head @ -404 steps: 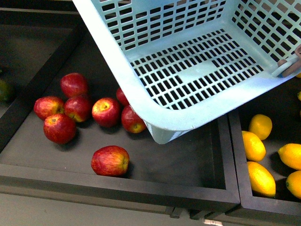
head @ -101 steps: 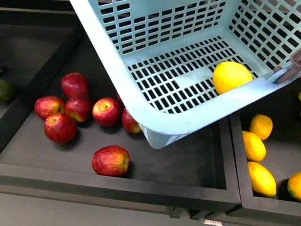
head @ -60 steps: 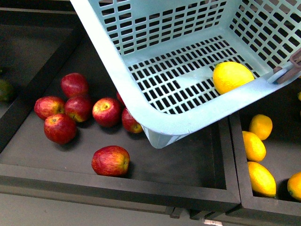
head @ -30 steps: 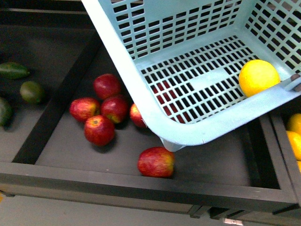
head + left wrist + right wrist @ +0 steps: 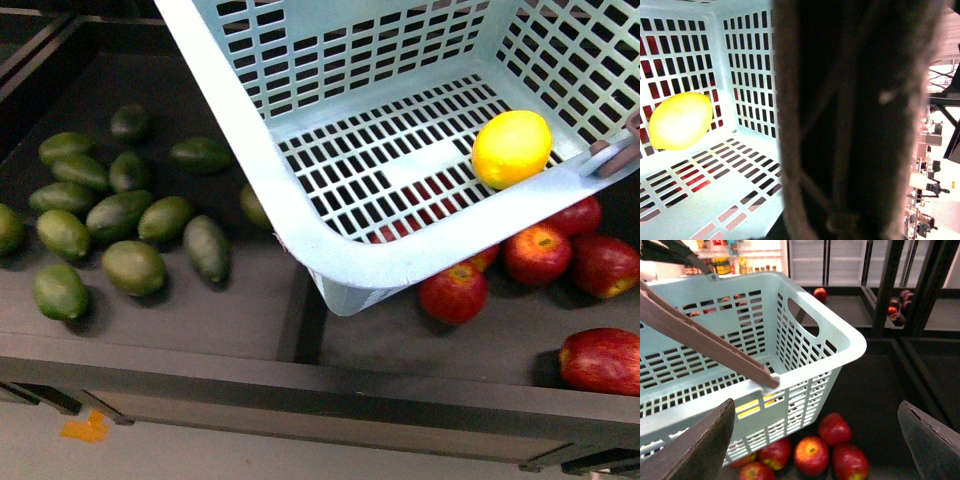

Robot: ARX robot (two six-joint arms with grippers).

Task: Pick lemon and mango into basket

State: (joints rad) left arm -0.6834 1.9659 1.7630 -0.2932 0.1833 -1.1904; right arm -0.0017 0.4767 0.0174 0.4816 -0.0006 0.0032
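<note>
Lying on the slotted floor of the basket (image 5: 250, 150), against its near wall, the lemon (image 5: 511, 148) is already in place, while no red-orange mango shows in any view. Ahead of the right gripper (image 5: 815, 404), jaws spread wide and empty, lie only red apples (image 5: 812, 452), and green fruit (image 5: 133, 267) lies in the compartment further left; the left gripper is lost in a dark blur, its jaws' state impossible to tell

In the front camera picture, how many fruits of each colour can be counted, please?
Yellow lemon, inside the basket: 1
Green fruits: 14, one partly behind the basket
Red apples: at least 6; more show only through the slots
Total: at least 21
</note>
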